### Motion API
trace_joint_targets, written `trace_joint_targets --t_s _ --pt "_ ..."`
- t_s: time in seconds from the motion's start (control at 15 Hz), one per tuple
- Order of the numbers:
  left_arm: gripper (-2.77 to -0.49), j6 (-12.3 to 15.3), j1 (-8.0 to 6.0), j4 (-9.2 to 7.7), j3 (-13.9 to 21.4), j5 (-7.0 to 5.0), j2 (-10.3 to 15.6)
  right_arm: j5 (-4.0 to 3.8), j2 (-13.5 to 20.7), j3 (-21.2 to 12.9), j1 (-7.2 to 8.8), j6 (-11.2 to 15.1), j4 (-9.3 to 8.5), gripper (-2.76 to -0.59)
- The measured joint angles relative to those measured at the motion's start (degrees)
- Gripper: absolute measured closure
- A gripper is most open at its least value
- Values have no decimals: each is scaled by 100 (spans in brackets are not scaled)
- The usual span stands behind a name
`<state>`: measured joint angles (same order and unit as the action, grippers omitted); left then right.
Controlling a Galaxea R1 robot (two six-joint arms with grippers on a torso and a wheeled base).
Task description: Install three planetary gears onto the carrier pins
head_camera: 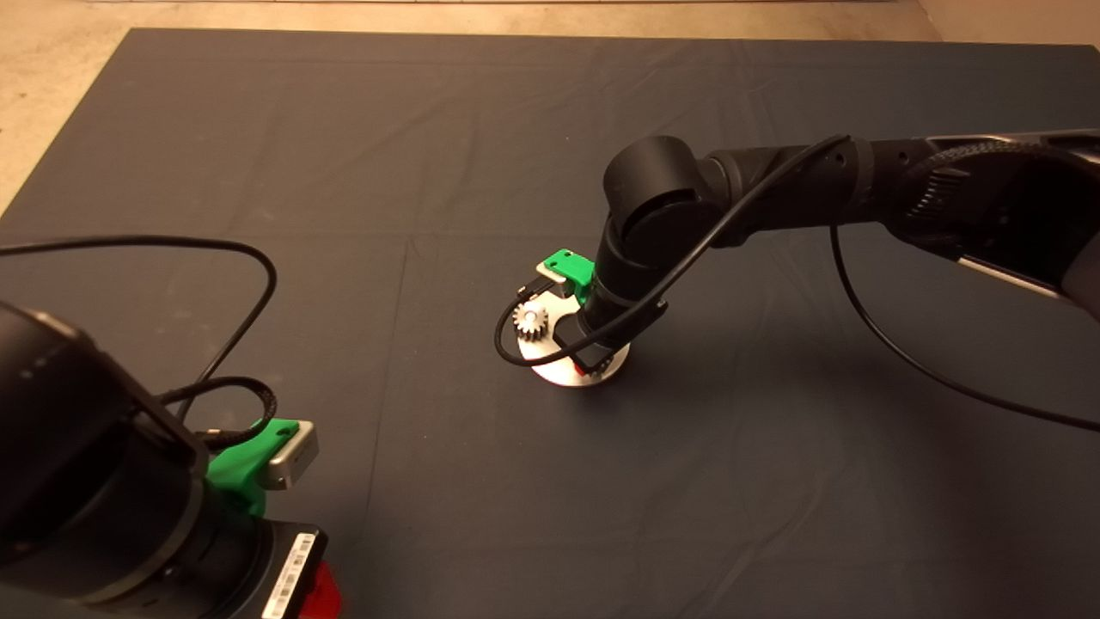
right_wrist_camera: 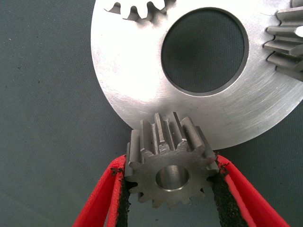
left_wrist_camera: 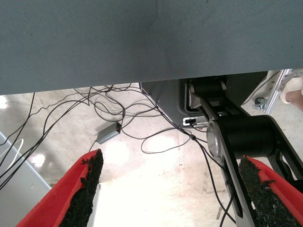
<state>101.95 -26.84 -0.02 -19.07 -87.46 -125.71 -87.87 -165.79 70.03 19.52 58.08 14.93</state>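
The shiny round disc with a large centre hole lies in the middle of the mat and also shows in the head view. My right gripper is shut on a planetary gear, its pads against the teeth on both sides, at the disc's rim. Something shiny shows inside its bore; I cannot tell if it is a carrier pin. Two more gears sit on the disc, one to one side and one across the hole. In the head view one gear shows beside the right gripper. My left gripper is parked at the lower left, open.
Black cables loop over the mat near the disc and at the left. The left wrist view looks past the mat edge at floor cables, a small grey box and a person's shoe.
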Motion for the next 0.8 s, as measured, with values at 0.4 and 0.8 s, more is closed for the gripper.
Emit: trace_joint_targets --t_s 0.4,0.8 --pt "-204 0 2 0 0 0 -1 2 -11 -2 0 -91 0 -106" --pt "-204 0 2 0 0 0 -1 -2 -8 -2 -21 -172 2 -106"
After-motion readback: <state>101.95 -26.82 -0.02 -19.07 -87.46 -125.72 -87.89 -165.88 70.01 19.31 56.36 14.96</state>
